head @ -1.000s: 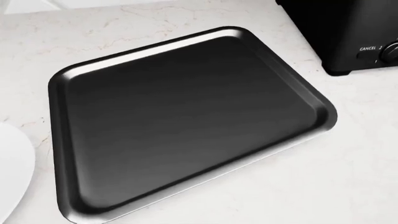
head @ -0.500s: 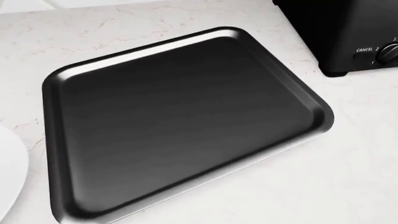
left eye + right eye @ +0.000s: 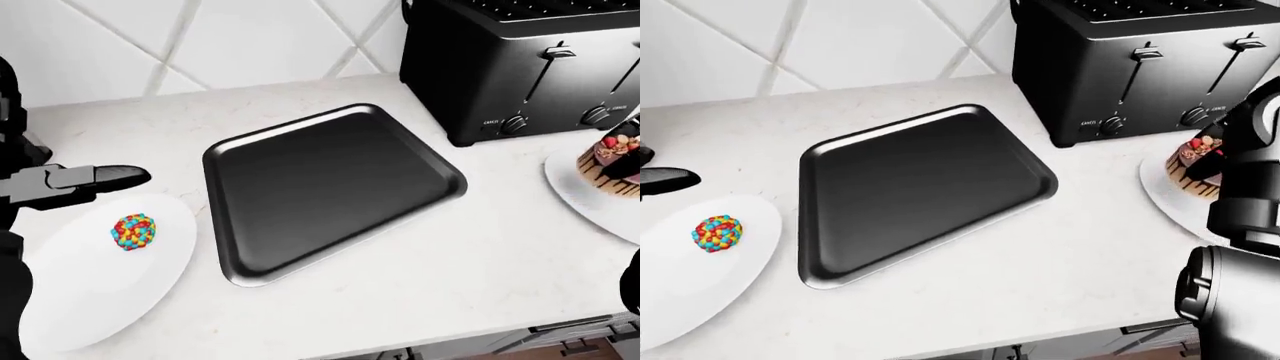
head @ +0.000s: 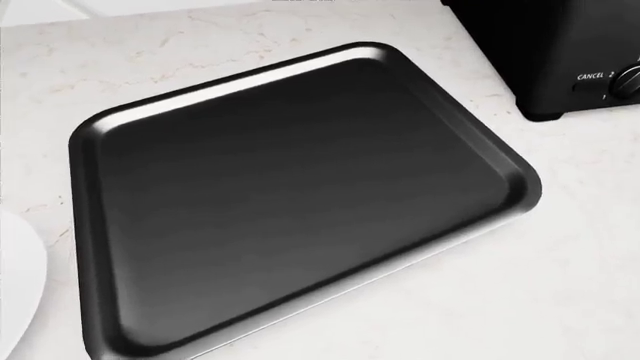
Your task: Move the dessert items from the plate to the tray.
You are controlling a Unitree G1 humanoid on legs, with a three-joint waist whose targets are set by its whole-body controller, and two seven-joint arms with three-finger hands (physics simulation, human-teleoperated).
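Note:
A black tray [image 3: 330, 187] lies empty in the middle of the white counter and fills the head view [image 4: 290, 195]. To its left, a white plate [image 3: 90, 292] holds a ball covered in coloured sprinkles [image 3: 134, 231]. My left hand [image 3: 120, 178] hovers above the plate's top edge with its fingers stretched out, open and empty, a little above and left of the ball. At the right edge, a second white plate [image 3: 1165, 191] holds a chocolate cake with berries [image 3: 1195, 166]. My right arm [image 3: 1240, 225] stands over that plate; its fingers are at the cake.
A black toaster [image 3: 520, 67] stands at the top right, close to the tray's right corner and beside the cake plate. A tiled wall [image 3: 200, 37] runs along the top. The counter's edge [image 3: 420, 345] runs along the bottom of the eye views.
The head view has shifted slightly: the tray sits a little further left and less of the white plate shows at the left edge. No thing on the counter has moved.

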